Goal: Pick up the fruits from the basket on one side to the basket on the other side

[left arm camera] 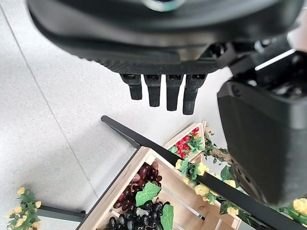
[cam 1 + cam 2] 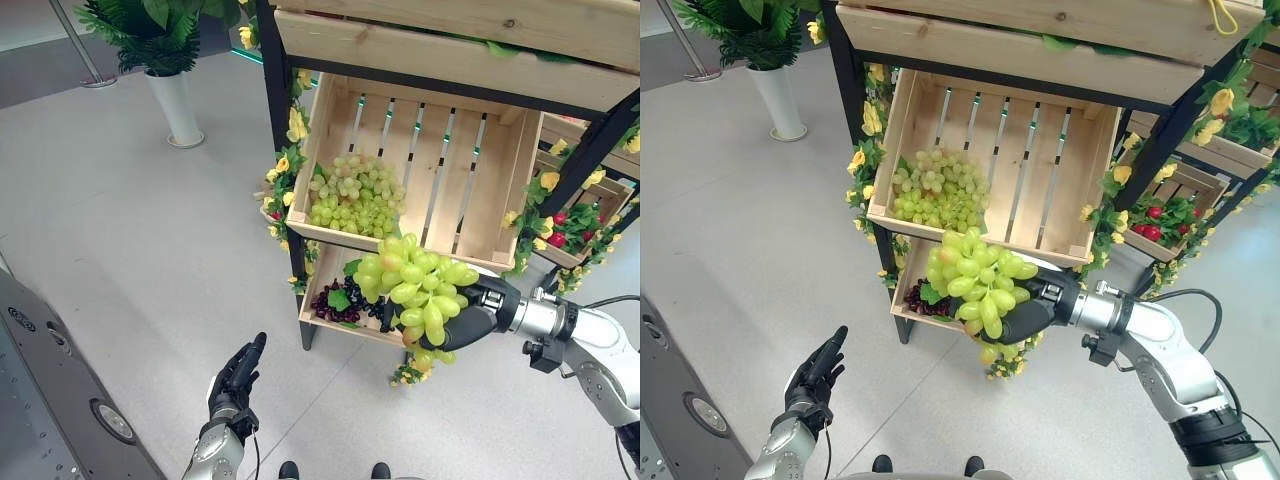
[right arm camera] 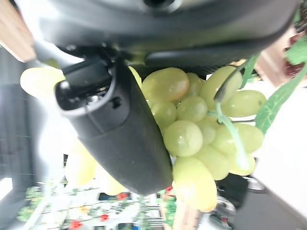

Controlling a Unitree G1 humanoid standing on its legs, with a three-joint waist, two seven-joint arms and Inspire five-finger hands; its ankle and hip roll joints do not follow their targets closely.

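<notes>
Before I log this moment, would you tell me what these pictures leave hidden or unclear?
- Right hand: its fingers lie behind the green grape bunch in both eye views; the right wrist view shows the thumb against the grapes.
- Dark grapes in the lower crate: partly hidden by the held bunch, so their amount is unclear.
- Red fruit in the side crate: too small and leaf-covered to identify.
- Left hand: hangs open, holding nothing.

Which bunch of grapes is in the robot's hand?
The green bunch in the right hand, in front of the crates; another green bunch lies in the upper crate.
</notes>
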